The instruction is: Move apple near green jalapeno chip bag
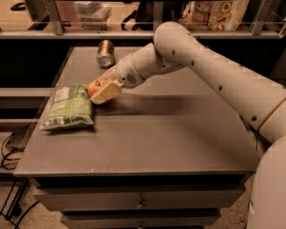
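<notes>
— What sort of place was it?
— Seemingly a robot test lab: a grey drawer cabinet [170, 134] served as the bench, cables [8, 147] trailed across the floor, and snack packets [219, 13] sat behind a rail.
— And the gripper?
— The gripper [102, 89] was releasing the apple [94, 86] over the cabinet's left side.

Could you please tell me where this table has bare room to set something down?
The near half of the table, in front and right of the bag, is bare. Crowded: the far left, where the gripper is releasing the apple beside the bag, can behind.
</notes>
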Robot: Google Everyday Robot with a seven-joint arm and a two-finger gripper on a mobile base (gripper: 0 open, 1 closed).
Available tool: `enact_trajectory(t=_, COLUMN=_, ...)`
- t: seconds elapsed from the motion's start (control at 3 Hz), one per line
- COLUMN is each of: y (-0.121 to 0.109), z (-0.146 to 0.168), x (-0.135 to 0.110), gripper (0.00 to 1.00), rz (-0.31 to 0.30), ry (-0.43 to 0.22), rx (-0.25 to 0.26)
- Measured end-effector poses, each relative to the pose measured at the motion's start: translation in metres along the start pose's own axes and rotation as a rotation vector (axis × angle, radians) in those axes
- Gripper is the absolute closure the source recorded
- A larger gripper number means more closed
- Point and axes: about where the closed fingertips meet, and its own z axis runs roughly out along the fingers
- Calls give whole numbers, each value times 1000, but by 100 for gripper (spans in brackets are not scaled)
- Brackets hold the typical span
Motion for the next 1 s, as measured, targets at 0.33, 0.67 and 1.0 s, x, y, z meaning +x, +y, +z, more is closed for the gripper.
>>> enact_trajectory(t=0.33, y=4, z=6, x=5, gripper=12, rz=-4, ry=3, rx=2)
enact_trajectory(t=0.67, y=7, z=6, x=5, gripper=0, rz=-8, ry=-2, rx=11)
enact_trajectory(t=1.0, y=7, z=6, x=6, gripper=0, rz=-8, ry=-2, rx=12)
